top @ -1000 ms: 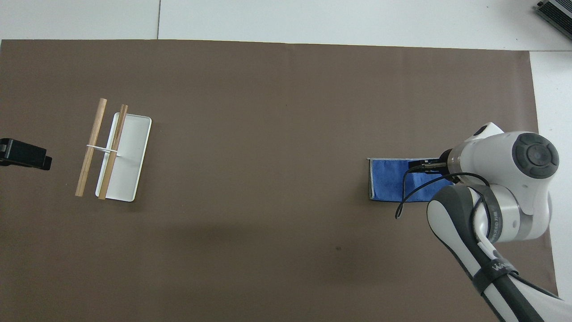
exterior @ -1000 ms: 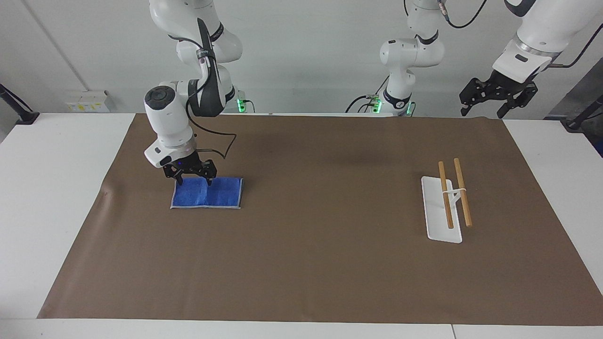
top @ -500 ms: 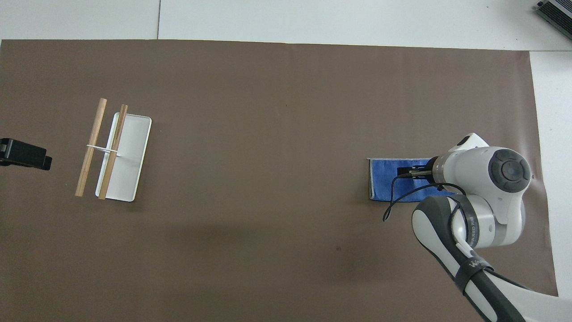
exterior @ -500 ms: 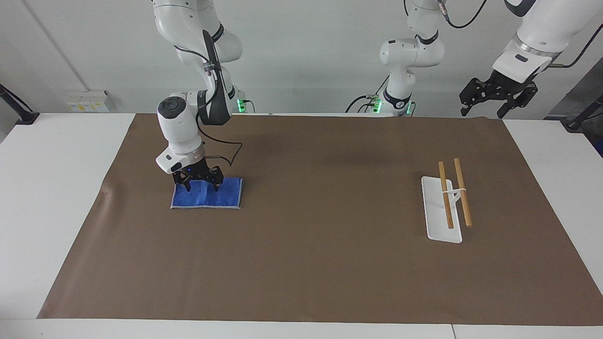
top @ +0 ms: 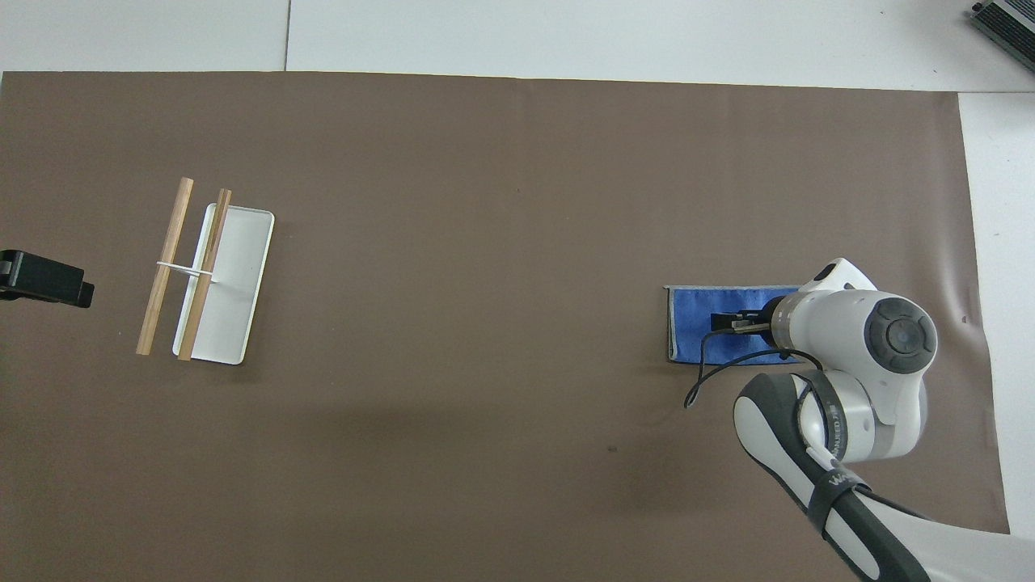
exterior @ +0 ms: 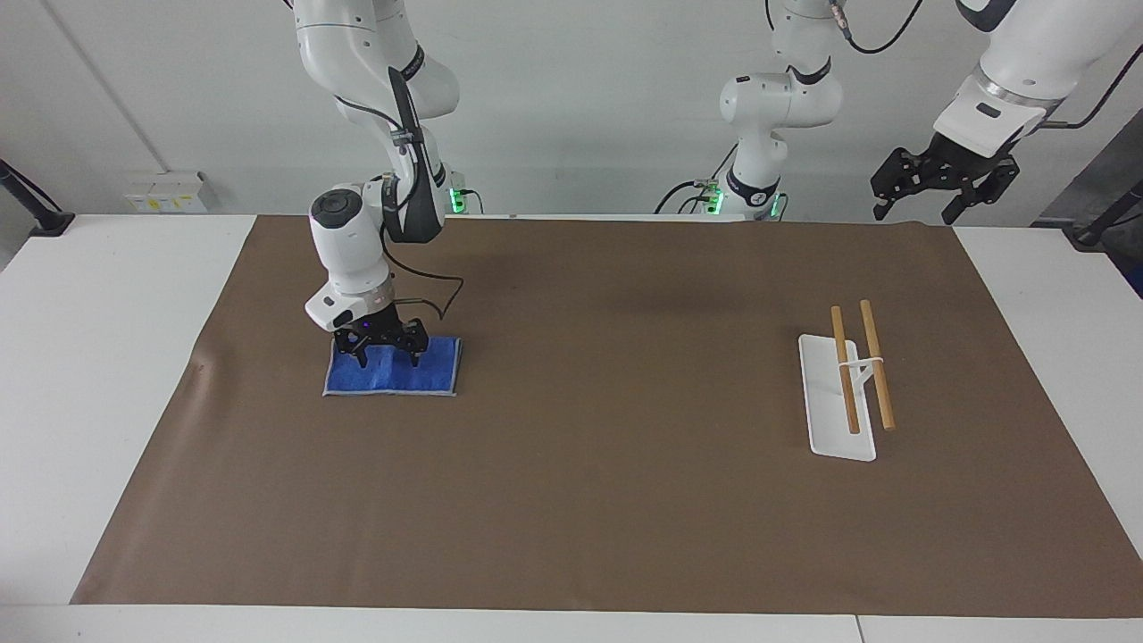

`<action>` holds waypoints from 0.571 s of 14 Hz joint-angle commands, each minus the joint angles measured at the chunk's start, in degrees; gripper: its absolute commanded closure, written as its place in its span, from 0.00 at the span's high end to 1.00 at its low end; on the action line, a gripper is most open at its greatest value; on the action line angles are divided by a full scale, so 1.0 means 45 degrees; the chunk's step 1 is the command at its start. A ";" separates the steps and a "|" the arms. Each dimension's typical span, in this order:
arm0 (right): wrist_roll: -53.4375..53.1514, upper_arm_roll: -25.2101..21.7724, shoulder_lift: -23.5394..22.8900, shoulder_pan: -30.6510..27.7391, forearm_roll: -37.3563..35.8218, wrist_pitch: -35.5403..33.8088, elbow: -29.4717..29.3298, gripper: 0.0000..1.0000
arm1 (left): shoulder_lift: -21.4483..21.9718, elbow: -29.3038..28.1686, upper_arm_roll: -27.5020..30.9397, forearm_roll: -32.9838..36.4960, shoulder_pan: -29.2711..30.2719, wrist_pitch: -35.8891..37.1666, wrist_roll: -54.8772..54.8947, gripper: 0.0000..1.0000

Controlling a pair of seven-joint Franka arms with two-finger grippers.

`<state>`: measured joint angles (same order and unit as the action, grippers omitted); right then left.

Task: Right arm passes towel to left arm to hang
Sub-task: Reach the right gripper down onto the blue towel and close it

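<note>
Our right gripper (exterior: 390, 354), fingers apart, is over the limp, light towel (exterior: 393, 375); we have yet to pinch it.

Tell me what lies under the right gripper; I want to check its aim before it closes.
The blue towel lies flat on the brown mat under the open right gripper. From overhead, the arm covers the towel's end toward the right arm's side.

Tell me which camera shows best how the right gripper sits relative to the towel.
The facing view: it shows the right gripper from the side, open, with both fingertips down at the flat towel. In the overhead view the arm's wrist hides most of the gripper and part of the towel.
</note>
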<state>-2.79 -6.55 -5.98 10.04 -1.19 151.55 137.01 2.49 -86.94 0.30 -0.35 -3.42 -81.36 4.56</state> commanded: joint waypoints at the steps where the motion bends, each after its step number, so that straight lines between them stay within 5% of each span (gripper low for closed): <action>1: 0.0483 0.0031 0.0060 -0.0122 0.0343 0.0306 0.0217 1.00 | 0.0305 -0.0250 0.0010 -0.0137 0.0097 0.0111 0.0099 1.00; 8: 0.1649 0.0031 -0.0194 -0.0220 0.2426 0.0384 0.0081 1.00 | 0.0286 -0.0250 0.0010 -0.0137 0.0097 0.0111 0.0099 1.00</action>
<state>-0.02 -6.60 -6.10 9.83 5.49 151.71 137.29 2.49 -86.94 0.31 -0.35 -3.42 -81.36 4.56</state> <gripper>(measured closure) 0.000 0.000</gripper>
